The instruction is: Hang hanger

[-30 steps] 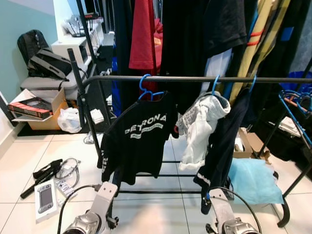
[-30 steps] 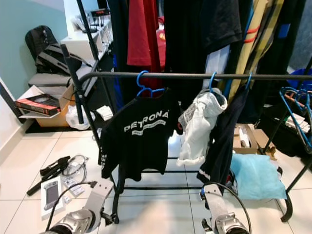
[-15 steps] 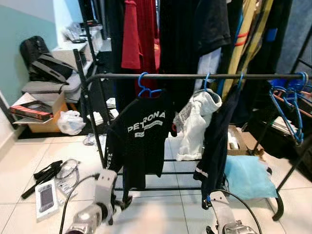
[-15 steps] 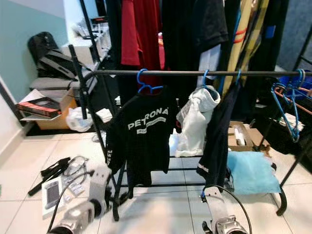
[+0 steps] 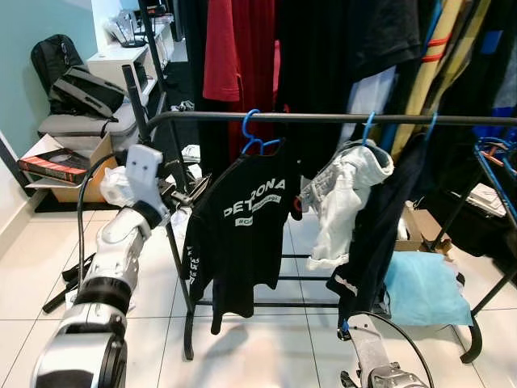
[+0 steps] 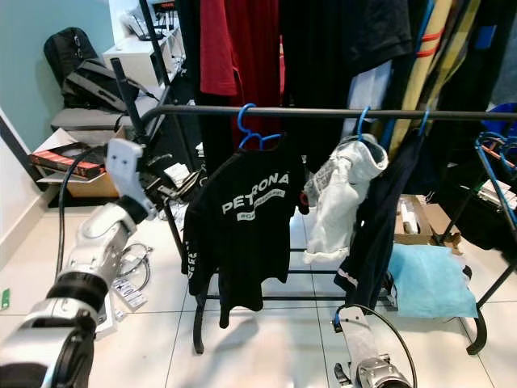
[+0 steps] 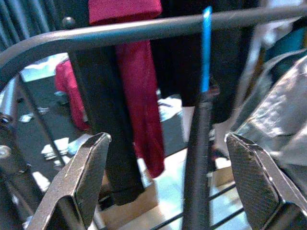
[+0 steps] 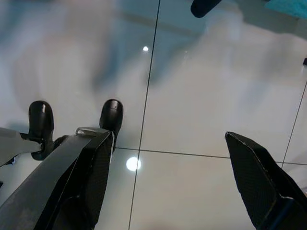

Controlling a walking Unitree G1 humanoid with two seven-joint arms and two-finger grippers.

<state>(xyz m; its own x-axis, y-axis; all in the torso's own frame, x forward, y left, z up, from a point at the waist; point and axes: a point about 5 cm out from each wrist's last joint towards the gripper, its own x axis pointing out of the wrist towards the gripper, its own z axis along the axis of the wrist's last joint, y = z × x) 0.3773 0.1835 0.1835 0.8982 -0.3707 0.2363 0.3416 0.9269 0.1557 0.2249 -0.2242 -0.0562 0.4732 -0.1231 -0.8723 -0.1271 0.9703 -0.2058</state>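
Blue hanger point(image 5: 254, 139) hangs hook-up, shoulders below the rail point(image 5: 339, 118).

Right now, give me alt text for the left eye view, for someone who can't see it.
The robot's left arm is raised, its left pincer beside the left end of a black clothes rail. A black Petrona T-shirt hangs there on a blue hanger, next to a white garment and dark clothes, over a white tiled floor.

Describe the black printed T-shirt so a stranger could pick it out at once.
Find the black horizontal rail across the clothes rack. The T-shirt hangs on a blue hanger toward its left end, left of a white garment. It alone carries white lettering across the chest.
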